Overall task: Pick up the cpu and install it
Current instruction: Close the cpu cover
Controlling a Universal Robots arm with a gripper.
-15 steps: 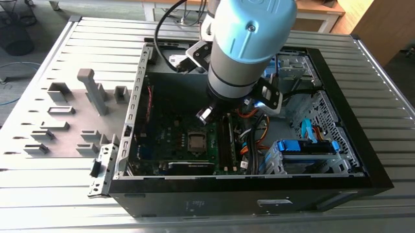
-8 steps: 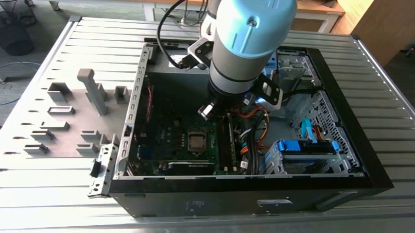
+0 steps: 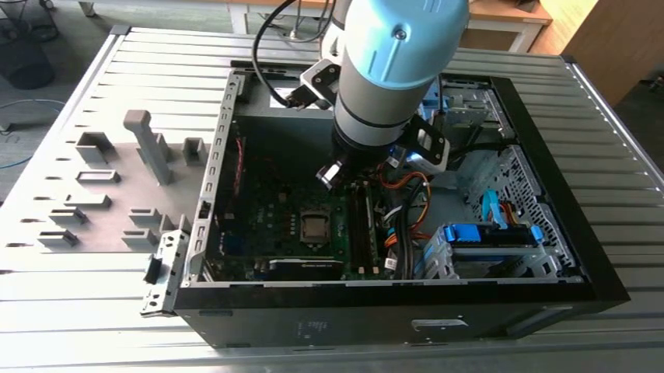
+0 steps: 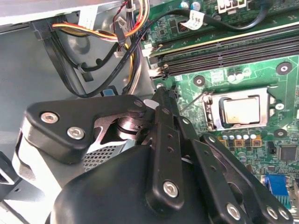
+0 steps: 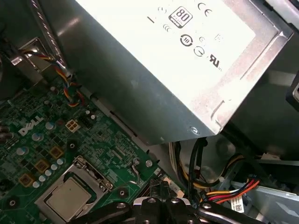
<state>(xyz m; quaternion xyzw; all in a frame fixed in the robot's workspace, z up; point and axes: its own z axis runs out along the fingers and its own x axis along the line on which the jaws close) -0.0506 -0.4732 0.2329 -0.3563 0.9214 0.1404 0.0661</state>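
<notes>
The cpu (image 4: pixel 240 110), a small square chip with a silvery top, lies flat in its socket on the green motherboard (image 4: pixel 261 149) inside the open computer case. In the first wrist view the cpu (image 5: pixel 70 198) sits level inside the metal socket frame. The exterior view has the socket (image 3: pixel 314 225) near the middle of the board. My gripper (image 4: pixel 162 95) hangs above the board beside the memory slots, a short way from the socket. Its fingers are shut with nothing between them. In the exterior view the gripper (image 3: pixel 330 174) is up and to the right of the socket.
A grey power supply box (image 5: pixel 154 56) stands close beside the gripper. Bundled cables (image 3: pixel 407 210) run along the board's edge. Drive bays with blue clips (image 3: pixel 493 237) take up the exterior view's right. A grey fixture plate (image 3: pixel 114 186) with holders lies outside the case on the left.
</notes>
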